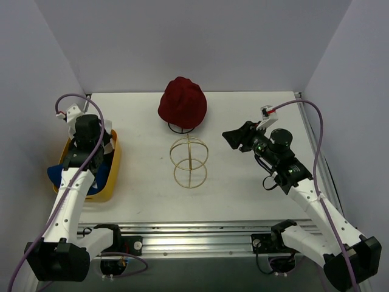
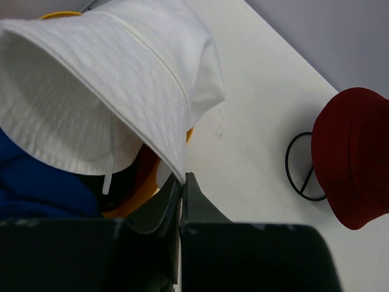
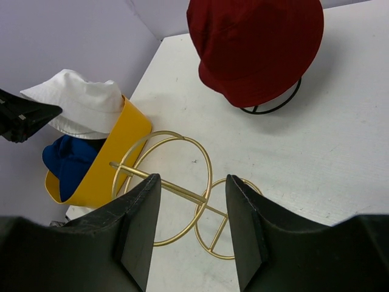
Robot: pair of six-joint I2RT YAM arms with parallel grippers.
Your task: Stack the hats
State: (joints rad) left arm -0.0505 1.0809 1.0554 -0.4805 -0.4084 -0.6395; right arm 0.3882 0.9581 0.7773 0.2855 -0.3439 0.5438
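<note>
Altogether one maroon hat [image 1: 182, 103]; one white hat [image 2: 109, 79]; one blue hat [image 3: 70, 159]; two frames [image 3: 176, 187] [image 3: 273, 109]

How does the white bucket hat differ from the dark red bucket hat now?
Place: the white bucket hat is at the yellow tub; the dark red bucket hat sits on a black wire frame. State: the left tool is shut on the white hat's brim; no tool touches the dark red one. Pose: the white hat is tipped, showing its inside; the dark red one is crown up. Both are soft fabric hats.
</note>
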